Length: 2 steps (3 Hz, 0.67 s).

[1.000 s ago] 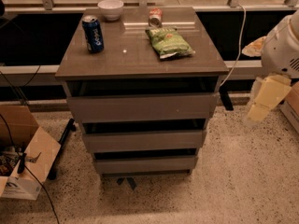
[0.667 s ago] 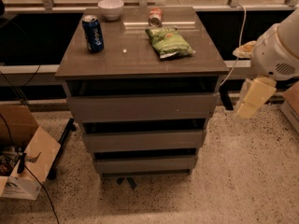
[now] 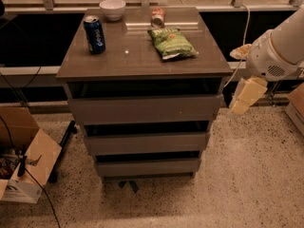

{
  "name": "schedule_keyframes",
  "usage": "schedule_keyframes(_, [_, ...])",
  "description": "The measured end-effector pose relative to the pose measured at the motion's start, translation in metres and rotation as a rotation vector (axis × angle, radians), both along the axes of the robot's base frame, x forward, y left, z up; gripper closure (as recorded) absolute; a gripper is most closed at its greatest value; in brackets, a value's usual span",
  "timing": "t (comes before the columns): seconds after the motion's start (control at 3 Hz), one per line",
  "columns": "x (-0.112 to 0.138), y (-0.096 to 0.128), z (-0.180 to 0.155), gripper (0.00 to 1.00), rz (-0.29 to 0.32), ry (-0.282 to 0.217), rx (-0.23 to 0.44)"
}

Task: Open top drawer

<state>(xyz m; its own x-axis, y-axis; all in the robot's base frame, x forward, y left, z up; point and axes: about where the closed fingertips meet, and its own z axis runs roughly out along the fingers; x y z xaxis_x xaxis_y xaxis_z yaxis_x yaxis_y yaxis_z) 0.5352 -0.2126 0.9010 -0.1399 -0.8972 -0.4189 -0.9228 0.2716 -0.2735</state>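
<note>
The top drawer [image 3: 145, 109] is the widest grey-brown front, just under the cabinet's top board, with a dark gap above it. Below it sit the mid-width drawer front [image 3: 146, 143] and the narrowest drawer front [image 3: 147, 166]. My gripper [image 3: 241, 106] hangs from the white arm at the right, just beside the top drawer's right end and about level with it. It points down and to the left.
On the cabinet top [image 3: 142, 56] stand a blue soda can [image 3: 94, 34], a white bowl [image 3: 112, 8], a green chip bag [image 3: 171, 42] and a lying can [image 3: 157, 17]. An open cardboard box [image 3: 23, 160] with cables is on the floor at left. Another box edge [image 3: 297, 106] is at right.
My arm and gripper have moved left and slightly down, from well right of the cabinet to close beside the top drawer's right end. The drawers have not moved.
</note>
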Motion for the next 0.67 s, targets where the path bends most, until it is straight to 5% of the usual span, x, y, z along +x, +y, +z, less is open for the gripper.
schedule_keyframes(0.67, [0.012, 0.031, -0.053, 0.0, -0.01, 0.045, 0.016])
